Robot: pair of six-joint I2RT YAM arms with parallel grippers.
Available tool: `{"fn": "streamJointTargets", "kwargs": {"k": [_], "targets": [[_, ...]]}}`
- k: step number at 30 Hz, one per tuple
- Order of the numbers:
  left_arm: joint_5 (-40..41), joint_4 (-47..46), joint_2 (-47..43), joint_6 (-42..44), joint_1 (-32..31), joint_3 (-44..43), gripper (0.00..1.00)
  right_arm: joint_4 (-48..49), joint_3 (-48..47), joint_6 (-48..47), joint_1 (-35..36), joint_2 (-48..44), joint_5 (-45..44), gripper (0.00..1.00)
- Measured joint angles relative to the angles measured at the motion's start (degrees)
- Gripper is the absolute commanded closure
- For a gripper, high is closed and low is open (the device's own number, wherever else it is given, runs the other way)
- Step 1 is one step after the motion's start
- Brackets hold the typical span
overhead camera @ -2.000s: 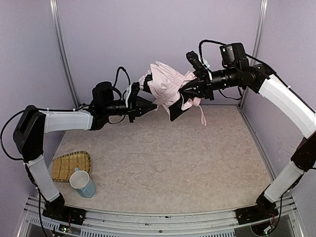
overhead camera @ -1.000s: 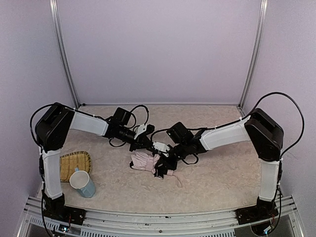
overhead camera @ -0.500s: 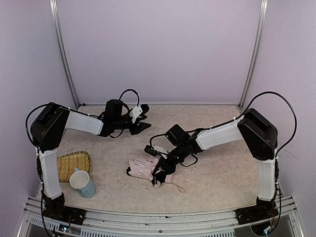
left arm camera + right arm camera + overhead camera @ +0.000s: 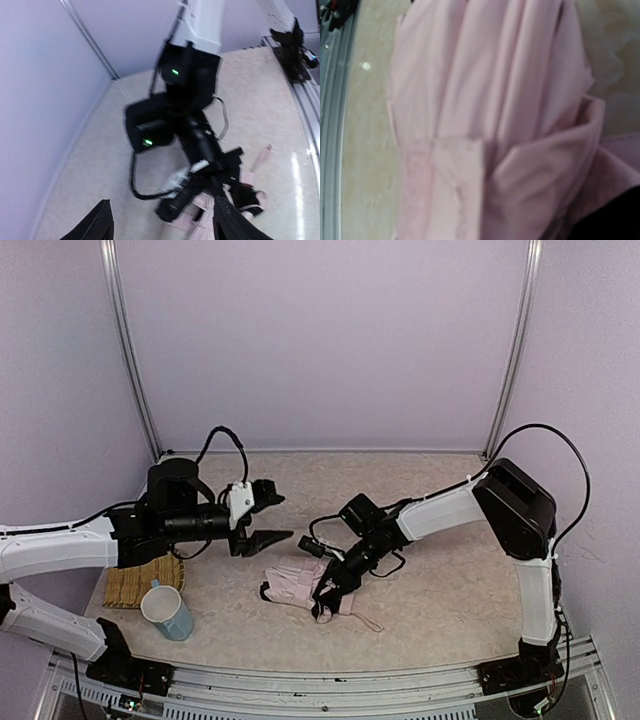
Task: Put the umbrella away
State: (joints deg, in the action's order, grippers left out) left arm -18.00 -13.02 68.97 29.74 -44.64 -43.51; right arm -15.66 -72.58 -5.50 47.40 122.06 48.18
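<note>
umbrella [image 4: 292,583] on table [image 4: 450,585], gripped by right hand [image 4: 331,589]

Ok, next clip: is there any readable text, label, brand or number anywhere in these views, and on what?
None can be read.
The umbrella, mug, woven tray and table carry no print.
The only signs are two green lights on the right arm, and they have no text.
The left wrist view is blurred, so any small label there is unreadable.
</note>
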Motion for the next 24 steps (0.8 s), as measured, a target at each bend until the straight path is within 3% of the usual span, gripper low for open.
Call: {"fn": "streamJointTargets", "kwargs": {"k": [2,3,4,8,17,24], "targets": [[-1.53,6.32,0.07,2.62,-2.84,1.22,0.18,-0.7,-0.13,-0.48,-0.15,0.24,1.03,1.0],[-2.01,9.79,0.63,4.39,-3.45,1.88,0.03,-1.03,-0.13,-0.7,-0.17,0.31,1.49,1.0],[-2.25,13.18,1.53,6.45,-3.67,2.51,0.02,-1.4,-0.13,-0.92,-0.17,0.35,1.99,1.0],[-2.12,19.3,6.64,11.47,-4.33,3.1,0.01,-2.34,0.24,-1.57,-0.17,0.35,3.19,1.0],[-0.87,21.14,23.61,14.84,-5.95,-2.23,0.01,-3.13,0.33,-2.86,-0.2,0.44,4.15,1.0],[1.66,20.85,26.53,15.15,-6.25,-3.82,0.01,-5.64,-1.53,-2.78,-0.44,1.16,4.61,1.0]]}}
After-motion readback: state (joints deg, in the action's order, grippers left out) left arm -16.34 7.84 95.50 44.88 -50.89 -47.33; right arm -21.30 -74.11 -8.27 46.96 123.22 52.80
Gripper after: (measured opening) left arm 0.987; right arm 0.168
